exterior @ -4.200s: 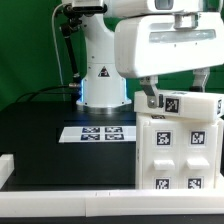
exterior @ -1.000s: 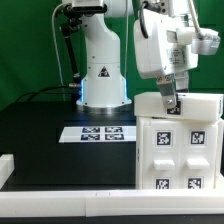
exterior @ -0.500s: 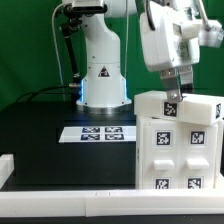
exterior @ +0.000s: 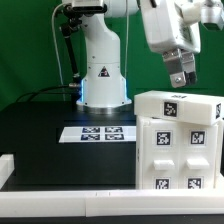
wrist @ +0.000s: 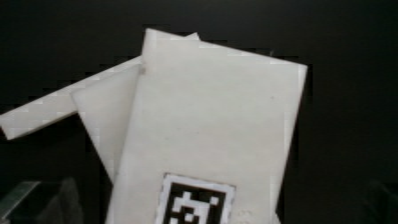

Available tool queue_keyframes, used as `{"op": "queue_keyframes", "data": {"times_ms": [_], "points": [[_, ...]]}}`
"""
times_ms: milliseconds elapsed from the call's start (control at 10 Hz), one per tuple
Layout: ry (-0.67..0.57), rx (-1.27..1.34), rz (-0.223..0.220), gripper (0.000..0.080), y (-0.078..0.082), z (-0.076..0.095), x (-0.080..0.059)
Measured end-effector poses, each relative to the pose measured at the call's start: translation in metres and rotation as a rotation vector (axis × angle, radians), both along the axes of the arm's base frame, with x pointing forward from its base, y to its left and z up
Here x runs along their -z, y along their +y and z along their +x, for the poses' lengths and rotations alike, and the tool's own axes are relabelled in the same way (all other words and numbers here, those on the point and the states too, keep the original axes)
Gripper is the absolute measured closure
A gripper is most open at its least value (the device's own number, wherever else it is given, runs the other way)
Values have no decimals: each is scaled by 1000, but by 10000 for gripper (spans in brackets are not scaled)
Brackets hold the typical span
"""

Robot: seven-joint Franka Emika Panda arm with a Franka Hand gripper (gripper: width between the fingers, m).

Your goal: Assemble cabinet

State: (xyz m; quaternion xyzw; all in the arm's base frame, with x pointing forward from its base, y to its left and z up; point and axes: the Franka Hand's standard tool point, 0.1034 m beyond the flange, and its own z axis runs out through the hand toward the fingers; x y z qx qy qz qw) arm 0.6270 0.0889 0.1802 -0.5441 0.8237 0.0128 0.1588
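The cabinet (exterior: pixel 177 145) is a white box of tagged panels standing at the exterior view's right, with its top panel (exterior: pixel 180 103) lying on it. My gripper (exterior: pixel 183 74) hangs above the top panel, clear of it, with its jaws apart and nothing between them. In the wrist view I look down on the white top panel (wrist: pixel 214 110) with a black-and-white tag (wrist: pixel 192 201), and a second white panel edge (wrist: pixel 63 105) juts out beside it. Two dim fingertips (wrist: pixel 59 203) barely show at the picture's edge.
The marker board (exterior: pixel 100 132) lies flat on the black table (exterior: pixel 50 130), between the cabinet and the arm's white base (exterior: pixel 102 75). A white rail (exterior: pixel 60 196) runs along the table's front edge. Black cables (exterior: pixel 66 55) hang beside the base.
My gripper has lifted off the cabinet's top panel and moved up and towards the exterior view's right. The cabinet has not moved.
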Motion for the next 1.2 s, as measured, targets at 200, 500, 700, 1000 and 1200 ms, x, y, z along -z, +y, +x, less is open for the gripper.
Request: {"op": "queue_keyframes", "data": {"times_ms": [200, 500, 700, 1000, 1200], "points": [[13, -242, -78, 2, 2, -4, 4], [-46, -689, -206, 2, 6, 2, 0], [-75, -935, -256, 2, 13, 4, -1], [-102, -1149, -294, 2, 13, 5, -1], [-127, -1280, -320, 2, 12, 5, -1]]}}
